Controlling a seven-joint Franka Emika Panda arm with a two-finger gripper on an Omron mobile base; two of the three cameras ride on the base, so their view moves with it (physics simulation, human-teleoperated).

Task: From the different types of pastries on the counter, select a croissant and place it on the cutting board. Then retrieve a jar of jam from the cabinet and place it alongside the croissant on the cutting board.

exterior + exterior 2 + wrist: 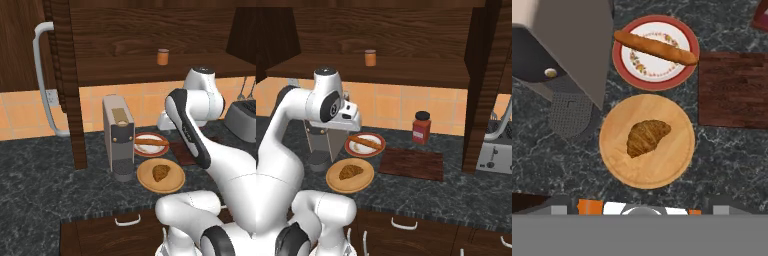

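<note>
— Hand view: where is the croissant?
— On the round wooden plate, board at two o'clock.
— And the gripper?
— Wide open, holding nothing.
</note>
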